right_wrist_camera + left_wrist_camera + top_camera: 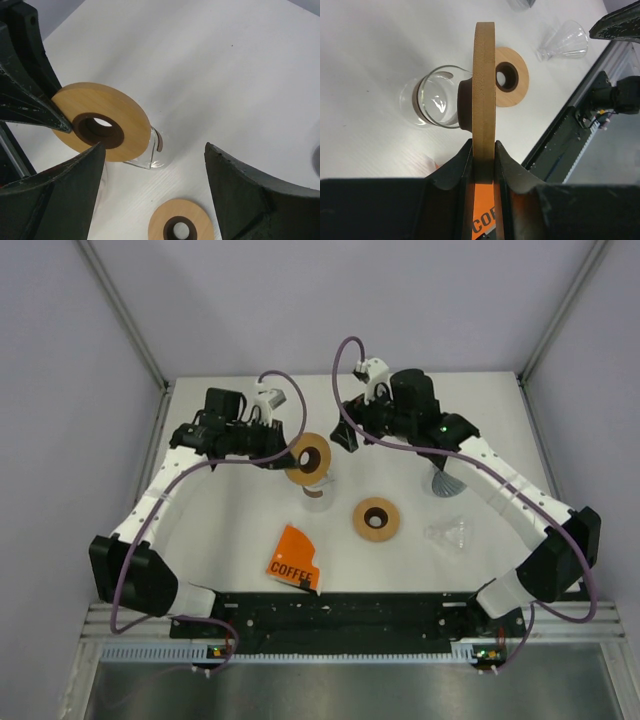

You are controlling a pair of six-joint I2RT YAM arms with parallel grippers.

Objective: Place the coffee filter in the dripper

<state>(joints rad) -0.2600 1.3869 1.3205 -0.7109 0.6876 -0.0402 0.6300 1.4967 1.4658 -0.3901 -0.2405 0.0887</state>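
We see the left gripper point(483, 148) clamped on the rim of the wooden ring point(484, 80), edge-on at frame centre, just by the glass carafe point(437, 102). Right gripper point(155, 152) is spread wide, gripping nothing.

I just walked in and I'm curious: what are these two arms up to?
The left gripper is clamped on a wooden ring, holding it on edge right by a glass vessel. The right gripper hangs open and empty beside it. A second wooden ring, a glass funnel and an orange coffee packet lie on the table.
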